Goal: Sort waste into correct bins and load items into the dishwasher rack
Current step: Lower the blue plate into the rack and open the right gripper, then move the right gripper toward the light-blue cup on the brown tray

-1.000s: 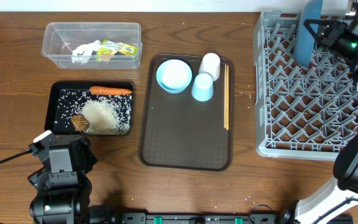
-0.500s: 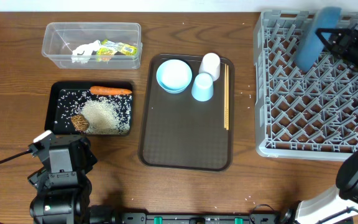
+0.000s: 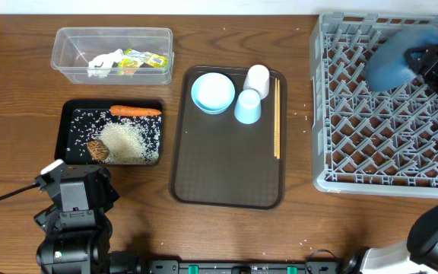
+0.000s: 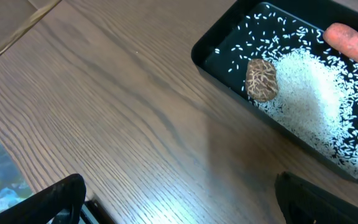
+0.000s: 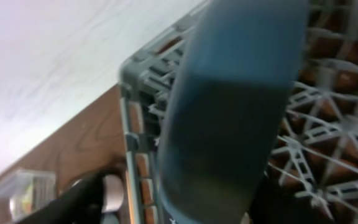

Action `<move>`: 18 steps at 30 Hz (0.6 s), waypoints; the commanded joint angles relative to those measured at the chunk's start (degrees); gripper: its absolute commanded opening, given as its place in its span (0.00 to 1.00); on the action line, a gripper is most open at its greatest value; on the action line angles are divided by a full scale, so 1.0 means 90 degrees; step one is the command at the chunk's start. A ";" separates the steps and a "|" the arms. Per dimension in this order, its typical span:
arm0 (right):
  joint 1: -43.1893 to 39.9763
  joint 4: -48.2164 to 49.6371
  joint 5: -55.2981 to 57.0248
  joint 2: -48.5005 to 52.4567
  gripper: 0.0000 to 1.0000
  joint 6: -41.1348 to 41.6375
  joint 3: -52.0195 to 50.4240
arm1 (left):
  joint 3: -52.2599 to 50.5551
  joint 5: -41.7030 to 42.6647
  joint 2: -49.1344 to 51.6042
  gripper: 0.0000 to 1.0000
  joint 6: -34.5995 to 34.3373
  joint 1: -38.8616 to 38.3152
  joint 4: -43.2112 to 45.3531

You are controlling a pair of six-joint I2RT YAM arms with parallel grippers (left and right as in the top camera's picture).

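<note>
The dark blue dish (image 3: 394, 65) leans tilted among the pegs at the back of the grey dishwasher rack (image 3: 371, 144). My right gripper (image 5: 185, 208) is open, and both fingers stand a little apart from the dish (image 5: 229, 112) between them. The brown serving tray (image 3: 226, 167) carries the light blue bowl (image 3: 213, 91), white cup (image 3: 257, 76), light blue cup (image 3: 248, 106) and chopsticks (image 3: 277, 118). A carrot (image 3: 135, 111), a brown lump (image 3: 97, 150) and rice (image 3: 128, 141) lie in the black tray (image 3: 65, 133). My left gripper (image 4: 185, 211) is open and empty over bare table beside that tray.
A clear tub (image 3: 59, 46) at the back left holds crumpled white paper (image 3: 105, 62) and yellow-green wrappers (image 3: 143, 59). A few rice grains lie on the table between the serving tray and the rack. The left arm's wrist is at the front left.
The right jaws have opened off the dark blue dish. The dish has tipped from nearly upright to a lean in the rack. The left arm has not moved.
</note>
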 commanded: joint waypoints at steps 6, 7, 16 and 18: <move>0.0000 -0.0078 0.0826 -0.1110 0.74 0.0168 -0.0007 | -0.0036 -0.0095 0.0002 0.98 0.0085 -0.0007 -0.0015; 0.0000 -0.0092 0.0826 -0.1224 0.74 0.0170 -0.0007 | -0.0036 -0.0097 0.0002 0.98 0.0085 -0.0007 -0.0015; 0.0435 -0.0104 0.0401 -0.2140 0.74 0.0172 -0.0010 | -0.0036 -0.0095 0.0002 0.98 0.0085 -0.0007 -0.0015; 0.0712 -0.0097 0.0189 -0.2227 0.74 0.0168 -0.0010 | -0.0036 -0.0097 0.0002 0.98 0.0085 -0.0007 -0.0012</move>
